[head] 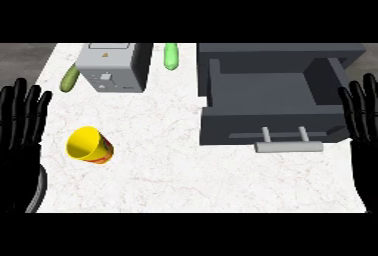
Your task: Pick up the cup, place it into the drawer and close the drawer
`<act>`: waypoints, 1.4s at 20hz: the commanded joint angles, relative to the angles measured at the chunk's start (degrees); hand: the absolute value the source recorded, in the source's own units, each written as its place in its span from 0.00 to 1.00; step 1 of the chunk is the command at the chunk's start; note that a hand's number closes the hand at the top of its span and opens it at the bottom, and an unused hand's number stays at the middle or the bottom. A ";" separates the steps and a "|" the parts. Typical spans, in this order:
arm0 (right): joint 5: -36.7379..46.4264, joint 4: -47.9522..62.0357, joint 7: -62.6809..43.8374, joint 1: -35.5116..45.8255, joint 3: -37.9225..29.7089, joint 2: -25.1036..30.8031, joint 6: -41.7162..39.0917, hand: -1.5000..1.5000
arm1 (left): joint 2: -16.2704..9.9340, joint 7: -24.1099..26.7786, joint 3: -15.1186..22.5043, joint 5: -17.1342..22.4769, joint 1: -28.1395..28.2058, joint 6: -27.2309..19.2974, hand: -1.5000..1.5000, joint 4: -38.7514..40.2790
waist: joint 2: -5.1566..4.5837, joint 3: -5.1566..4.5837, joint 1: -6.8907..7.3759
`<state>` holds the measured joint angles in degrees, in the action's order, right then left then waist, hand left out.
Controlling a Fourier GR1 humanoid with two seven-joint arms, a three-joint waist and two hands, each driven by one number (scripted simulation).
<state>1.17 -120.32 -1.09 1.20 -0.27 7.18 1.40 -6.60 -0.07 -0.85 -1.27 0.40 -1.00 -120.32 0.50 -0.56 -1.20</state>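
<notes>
Starting at the left edge of the view, the left hand [22,117] stands with fingers straight and spread apart, holding nothing, resting beside the pale marble desk [184,175]. Just to its right stands the cup [90,145], yellow with a red band, upright with the open mouth facing up; it sits well apart from everything else. Behind it a green vegetable [70,79] lies against the left side of a grey toaster-like box [112,67], and a second green vegetable [171,56] lies beyond that box. Further right the dark grey drawer [325,95] stands pulled out and open, its cavity showing nothing inside, with a light bar handle [288,146] on its front face. At the far right the right hand [363,115] is also raised with fingers straight and apart, carrying nothing.

Nothing of the task looks begun, so the step in hand is the grasp. I judge the left hand the better choice (it is the near one). Because the cup stands upright, it would do well to approach the body from the side, curling round the wall rather than the rim, then lift clear before crossing over the drawer's front.
</notes>
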 commanded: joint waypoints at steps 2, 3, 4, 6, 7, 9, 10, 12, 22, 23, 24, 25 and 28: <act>-0.52 -0.83 0.10 0.37 -0.93 -0.17 -0.78 0.00 | -1.18 3.07 -4.63 4.59 2.62 3.27 0.00 0.99 | -0.46 0.55 1.25; -0.03 -3.98 1.82 -4.53 1.46 -1.17 -1.72 0.00 | -0.66 2.29 -4.40 2.71 1.30 1.63 0.00 1.05 | -0.43 0.56 1.09; -2.42 -0.06 3.16 -1.86 -0.96 -0.96 -2.31 0.00 | -1.16 -1.08 -5.14 3.22 -0.85 1.19 0.00 0.20 | -0.47 0.57 1.17; 1.77 1.30 1.77 1.08 4.09 -4.38 0.98 0.00 | -2.24 -1.48 -8.49 5.54 -2.45 1.19 0.00 1.79 | -0.50 0.55 1.34; -1.24 1.88 -2.81 -0.56 4.96 -0.07 -4.72 0.00 | 5.44 -4.03 -7.40 10.24 2.15 -2.88 0.00 5.43 | -0.84 0.41 2.17; -3.38 4.35 -2.24 -0.34 2.64 1.10 -6.24 0.00 | 3.66 -4.79 -10.85 13.03 2.23 -2.08 0.00 5.67 | -0.64 0.53 1.81; -4.42 2.90 -5.92 1.35 2.24 1.62 -6.37 0.00 | 4.92 -4.78 -9.65 12.40 1.66 -2.99 0.00 6.74 | -0.57 0.52 1.46; -5.91 2.88 -6.29 2.36 1.30 1.91 -7.36 0.00 | 2.97 1.03 -13.66 15.63 2.55 0.71 0.00 11.66 | -0.53 0.52 1.34; -5.45 12.82 -3.92 11.59 -1.78 1.55 -7.90 0.00 | 1.47 4.08 -14.48 11.93 -2.12 -0.27 0.00 26.53 | -0.54 0.55 1.26; -8.51 11.76 -3.62 9.22 -4.92 4.40 -11.11 0.00 | 0.75 5.11 -15.96 12.45 -0.61 0.44 0.00 27.10 | -0.52 0.55 1.19; -7.10 12.33 0.00 7.02 -3.78 2.84 -10.68 0.00 | -1.26 7.37 -17.95 13.04 -3.65 1.52 0.00 32.82 | -0.56 0.55 1.05; -4.48 9.23 -2.47 6.63 -0.14 0.91 -8.87 0.00 | 1.29 10.17 -15.64 10.62 -0.58 0.90 0.00 32.38 | -0.51 0.54 1.13; -6.87 11.38 -2.40 9.18 -3.60 1.99 -9.44 0.00 | 1.34 10.92 -17.17 12.52 2.28 2.15 0.00 33.55 | -0.49 0.55 1.27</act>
<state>-4.86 -109.22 -4.44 10.44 -2.41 9.09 -7.56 -6.53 7.57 -17.86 11.59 -0.07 0.65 -89.93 -0.03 -0.02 0.05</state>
